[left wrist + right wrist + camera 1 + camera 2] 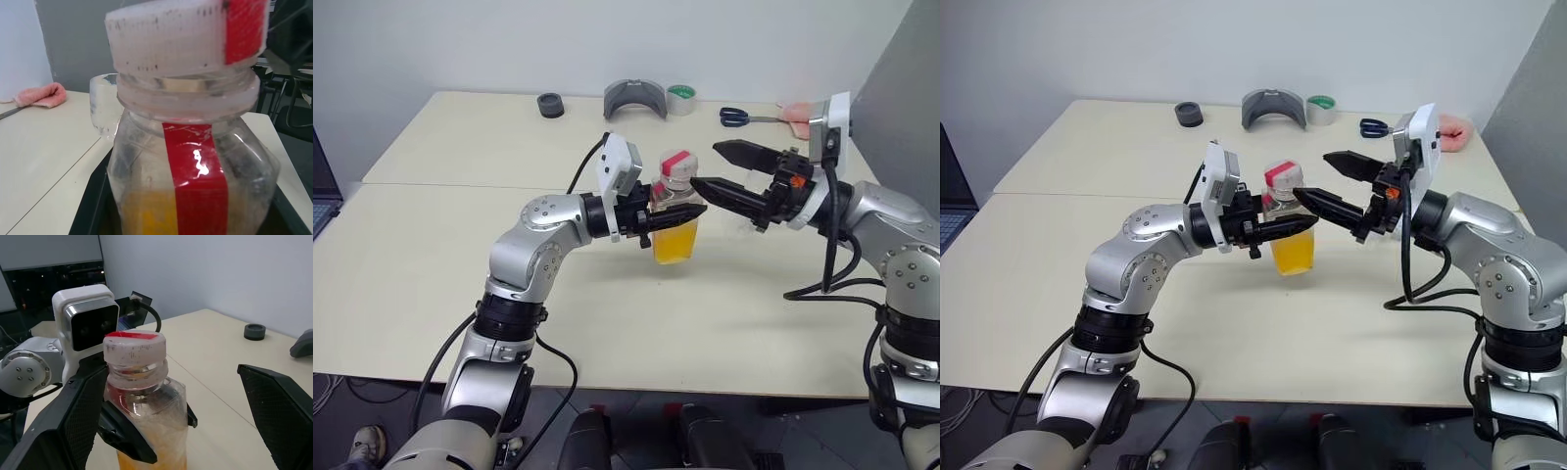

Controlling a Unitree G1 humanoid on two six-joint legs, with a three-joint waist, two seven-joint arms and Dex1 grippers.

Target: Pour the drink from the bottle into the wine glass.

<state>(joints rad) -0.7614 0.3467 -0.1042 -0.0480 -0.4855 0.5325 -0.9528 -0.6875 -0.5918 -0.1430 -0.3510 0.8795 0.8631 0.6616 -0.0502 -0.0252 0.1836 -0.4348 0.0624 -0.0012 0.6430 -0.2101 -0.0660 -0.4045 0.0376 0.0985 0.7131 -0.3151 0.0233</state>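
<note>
The bottle (672, 199), clear with a red stripe and a red-and-white cap (676, 165), hangs upright above the table, and my left gripper (680, 213) is shut on its body from the left. The orange drink (674, 241) fills its lower part. My right gripper (705, 166) comes in from the right, open wide. One of its fingers (68, 421) lies close beside the cap (134, 352) and the other stands well apart. In the left wrist view the wine glass (103, 108) shows behind the bottle, standing on the table.
Along the far edge of the cream table (460, 255) lie a black round piece (550, 105), a grey curved object (634, 98), a tape roll (681, 98), scissors (736, 117) and a pink cloth (795, 113).
</note>
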